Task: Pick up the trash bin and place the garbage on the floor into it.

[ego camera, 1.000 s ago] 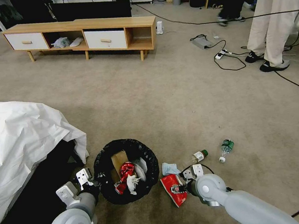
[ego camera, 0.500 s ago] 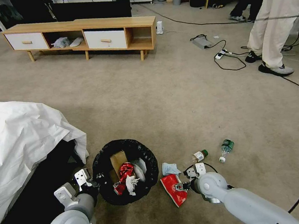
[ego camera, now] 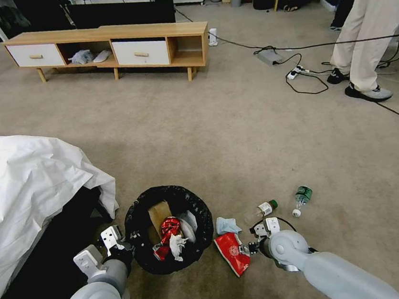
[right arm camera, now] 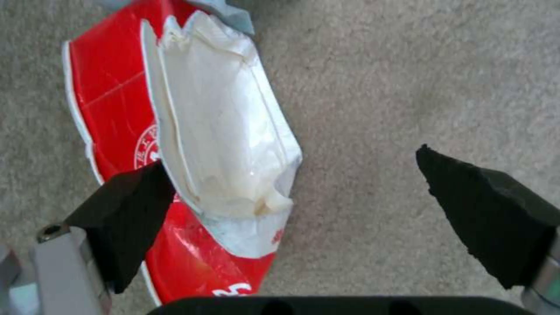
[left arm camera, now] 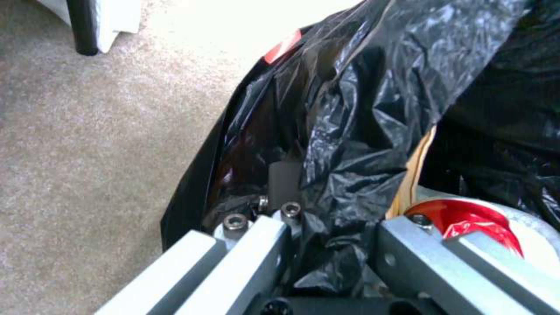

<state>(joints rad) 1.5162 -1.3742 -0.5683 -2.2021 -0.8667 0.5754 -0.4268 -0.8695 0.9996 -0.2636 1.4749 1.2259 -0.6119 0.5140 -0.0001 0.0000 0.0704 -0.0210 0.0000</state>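
left tool pinches the bin rim; right tool spread over the wrapper; tissue, bottles left.

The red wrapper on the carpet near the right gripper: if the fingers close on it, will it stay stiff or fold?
The red wrapper lies flat and creased with its white lining peeled open, so it will probably fold and hang limp. It looks empty, so likely very light. Its glossy surface may slip between the open right gripper's pads.

Black-lined trash bin upright, part-filled
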